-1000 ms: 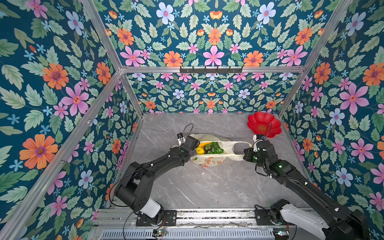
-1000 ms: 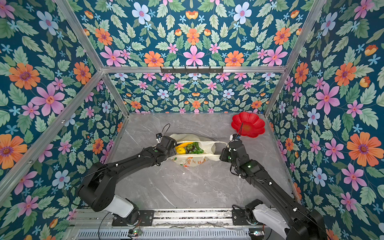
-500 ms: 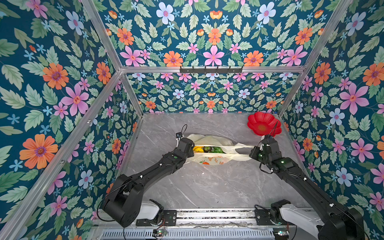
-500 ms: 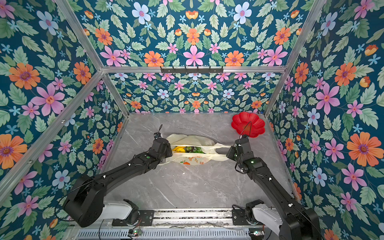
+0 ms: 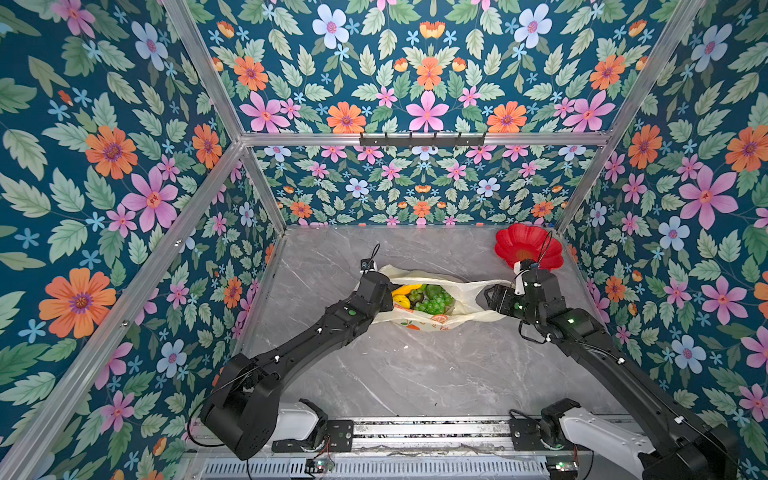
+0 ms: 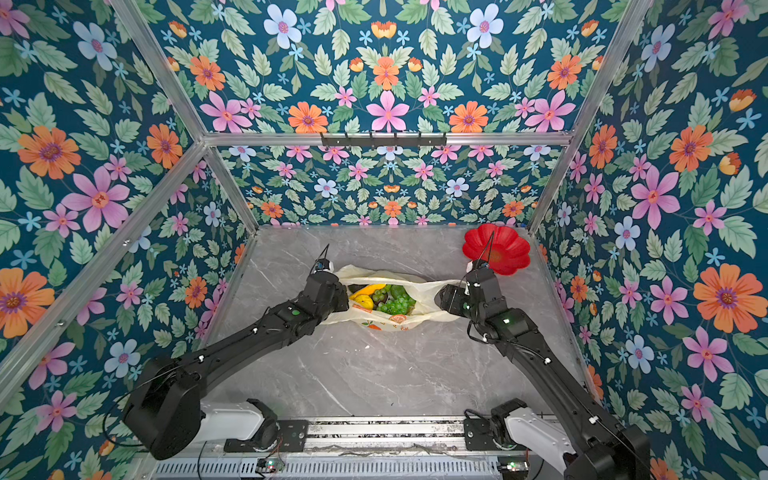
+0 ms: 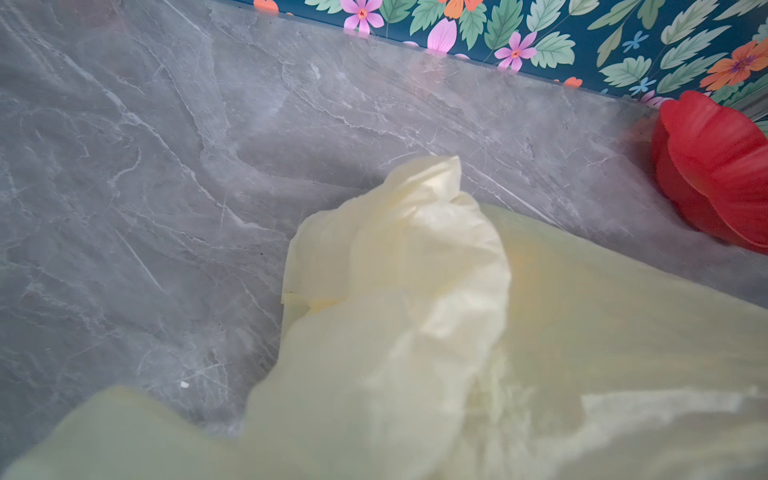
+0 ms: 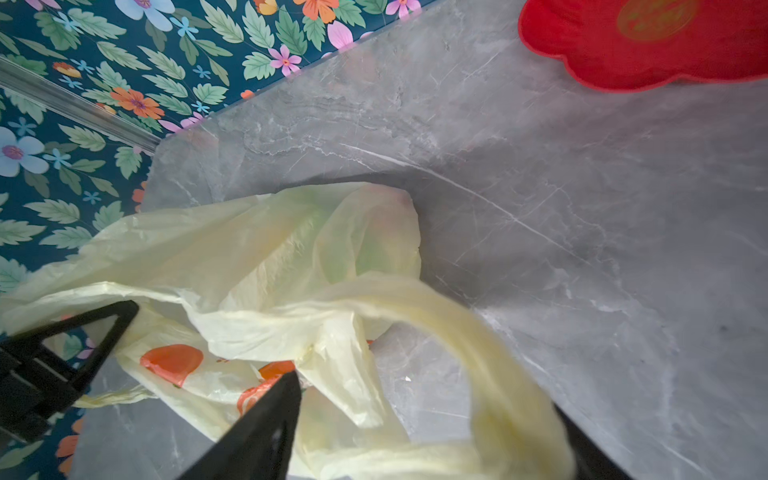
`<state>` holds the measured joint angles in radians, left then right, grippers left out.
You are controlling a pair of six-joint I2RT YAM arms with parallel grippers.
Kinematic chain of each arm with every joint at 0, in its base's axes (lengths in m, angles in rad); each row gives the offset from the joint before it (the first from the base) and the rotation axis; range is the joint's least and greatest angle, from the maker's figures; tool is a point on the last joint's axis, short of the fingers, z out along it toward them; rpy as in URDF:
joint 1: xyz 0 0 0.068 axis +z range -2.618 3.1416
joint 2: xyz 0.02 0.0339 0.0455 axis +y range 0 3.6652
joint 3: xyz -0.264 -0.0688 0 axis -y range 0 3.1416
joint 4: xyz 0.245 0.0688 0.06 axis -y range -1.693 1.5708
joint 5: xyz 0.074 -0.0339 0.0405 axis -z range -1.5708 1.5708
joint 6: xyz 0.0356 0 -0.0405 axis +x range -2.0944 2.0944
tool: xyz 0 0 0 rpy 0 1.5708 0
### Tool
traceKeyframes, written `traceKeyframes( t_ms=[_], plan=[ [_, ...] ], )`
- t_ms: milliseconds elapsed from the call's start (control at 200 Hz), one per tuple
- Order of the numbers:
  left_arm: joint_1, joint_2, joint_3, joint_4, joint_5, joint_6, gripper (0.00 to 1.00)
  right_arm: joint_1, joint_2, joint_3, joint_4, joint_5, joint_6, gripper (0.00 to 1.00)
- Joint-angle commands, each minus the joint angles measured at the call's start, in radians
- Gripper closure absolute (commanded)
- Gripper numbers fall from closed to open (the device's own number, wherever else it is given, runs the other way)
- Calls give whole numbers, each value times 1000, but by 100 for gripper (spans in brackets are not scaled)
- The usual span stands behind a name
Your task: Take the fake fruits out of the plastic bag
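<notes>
The plastic bag (image 5: 467,291) (image 6: 428,291) lies on the grey marble table with its mouth up. Inside show the fake fruits: a yellow banana (image 5: 405,289), green grapes (image 5: 434,305) (image 6: 397,305) and a yellow-orange citrus (image 5: 401,300). My left gripper (image 5: 388,291) (image 6: 343,293) is shut on the bag's left edge; bunched cream plastic (image 7: 395,291) hides its fingers in the left wrist view. My right gripper (image 5: 492,297) (image 8: 424,395) stands open at the bag's right handle loop (image 8: 478,332), which hangs slack between the black fingers (image 8: 266,419).
A red flower-shaped plate (image 5: 528,245) (image 6: 496,247) (image 8: 644,41) sits at the back right corner, just behind my right wrist. Floral walls close in the table on three sides. Bare marble (image 5: 415,374) stretches in front of the bag.
My left gripper shut on the bag's left edge and the bag was stretched between both arms. The right gripper has now opened, the handle went slack, and the mouth gapes wider.
</notes>
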<state>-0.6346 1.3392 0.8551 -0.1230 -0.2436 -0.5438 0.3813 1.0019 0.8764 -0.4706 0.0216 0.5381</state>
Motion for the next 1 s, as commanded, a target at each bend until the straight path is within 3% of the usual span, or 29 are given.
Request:
traceKeyframes(
  t_ms=[0,280,490,595,800,995],
  plan=[
    [-2,6,30,-32,-19,-4,100,10,-40,25,-137,89,-40,13],
    [-6,45,87,-72,-28,-7,100,52,-118,172,-326,214,-88,12],
    [-16,53,108,-81,-22,-7,100,359,2,317,-365,474,-154,12],
    [-18,50,110,-83,-23,-7,100,415,112,334,-313,454,-185,12],
    [-19,37,110,-95,-25,4,100,419,296,326,-166,363,-229,16],
    [-18,26,94,-91,-18,14,100,418,471,366,-116,427,-253,14]
  ],
)
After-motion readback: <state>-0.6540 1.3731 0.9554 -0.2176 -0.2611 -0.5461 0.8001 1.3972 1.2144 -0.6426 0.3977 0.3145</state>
